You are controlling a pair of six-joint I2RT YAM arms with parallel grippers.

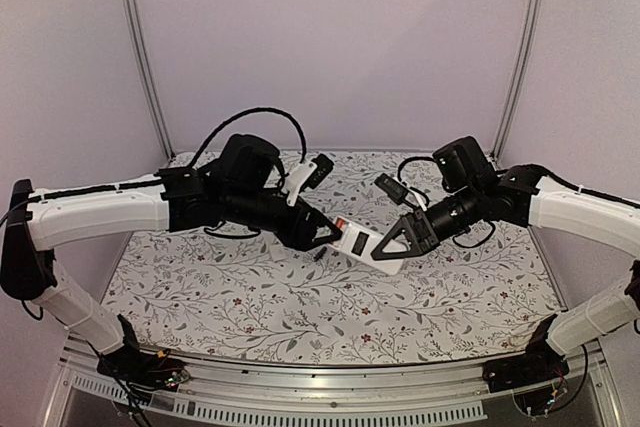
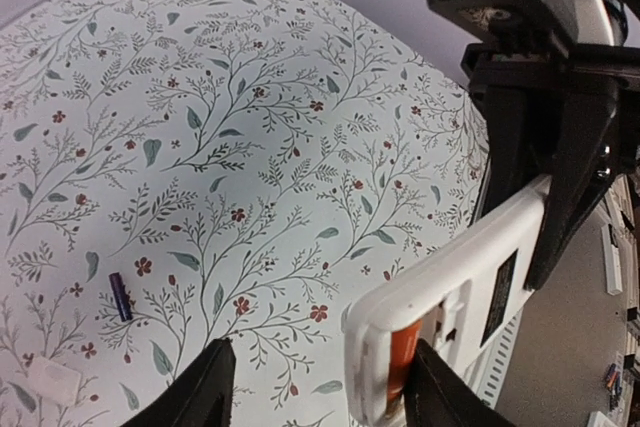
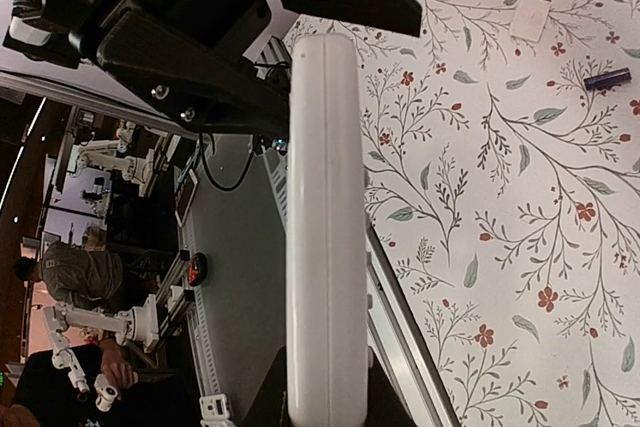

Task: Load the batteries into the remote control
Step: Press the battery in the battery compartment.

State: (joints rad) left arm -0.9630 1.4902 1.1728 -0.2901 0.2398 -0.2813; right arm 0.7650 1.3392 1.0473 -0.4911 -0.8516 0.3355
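My right gripper (image 1: 398, 245) is shut on one end of the white remote control (image 1: 365, 244) and holds it above the table, back side up. In the right wrist view the remote (image 3: 325, 197) shows edge-on between my fingers (image 3: 270, 397). The orange-red battery (image 2: 405, 357) lies in the open recess of the remote (image 2: 470, 287). My left gripper (image 2: 318, 387) is open at the remote's other end, its right finger (image 2: 440, 387) against the orange battery. The black battery (image 2: 120, 296) lies loose on the cloth and also shows in the right wrist view (image 3: 607, 78).
A thin white cover piece (image 2: 55, 379) lies on the floral cloth (image 1: 250, 297) near the black battery, and also shows in the right wrist view (image 3: 530, 17). The two grippers meet close together over the middle of the table. The table's front rail (image 1: 330, 372) runs along the near edge.
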